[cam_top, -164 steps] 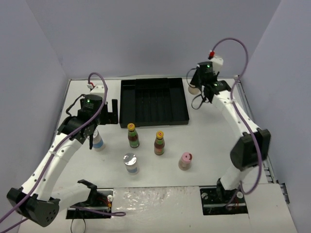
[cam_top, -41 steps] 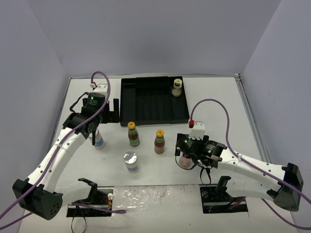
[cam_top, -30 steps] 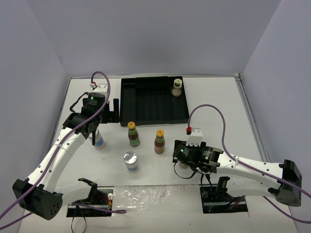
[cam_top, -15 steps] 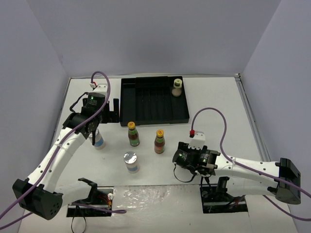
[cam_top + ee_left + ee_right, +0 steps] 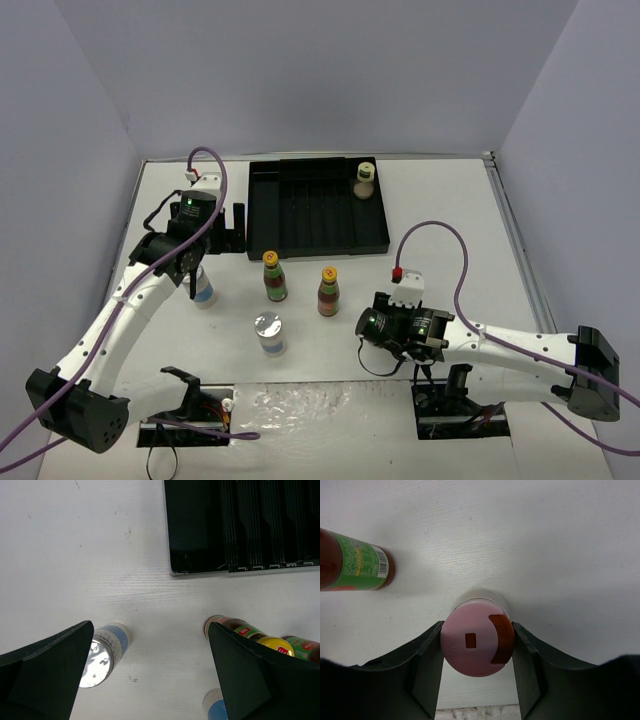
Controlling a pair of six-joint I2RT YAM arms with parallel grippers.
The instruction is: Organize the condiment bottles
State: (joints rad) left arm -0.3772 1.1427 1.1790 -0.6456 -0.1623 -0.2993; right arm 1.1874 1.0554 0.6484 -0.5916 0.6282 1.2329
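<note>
My right gripper (image 5: 477,647) is shut on the pink-capped bottle (image 5: 472,630), one finger (image 5: 427,665) against each side of the cap. In the top view that gripper (image 5: 378,325) hides the bottle. Two slim yellow-capped bottles (image 5: 273,277) (image 5: 328,292) stand mid-table. A silver-capped jar (image 5: 269,334) stands in front of them. A cream bottle (image 5: 365,180) stands in the black tray's (image 5: 300,215) far right corner. My left gripper (image 5: 150,680) hangs open above the table, with a blue-labelled jar (image 5: 102,655) beside its left finger.
The tray's near edge (image 5: 200,525) shows in the left wrist view, with a slim bottle (image 5: 240,630) by the right finger. A green-labelled slim bottle (image 5: 355,565) stands left of the pink one. Walls close in three sides of the table.
My right gripper has settled round the pink-capped bottle and closed on its cap. The left arm and the other bottles have not moved.
</note>
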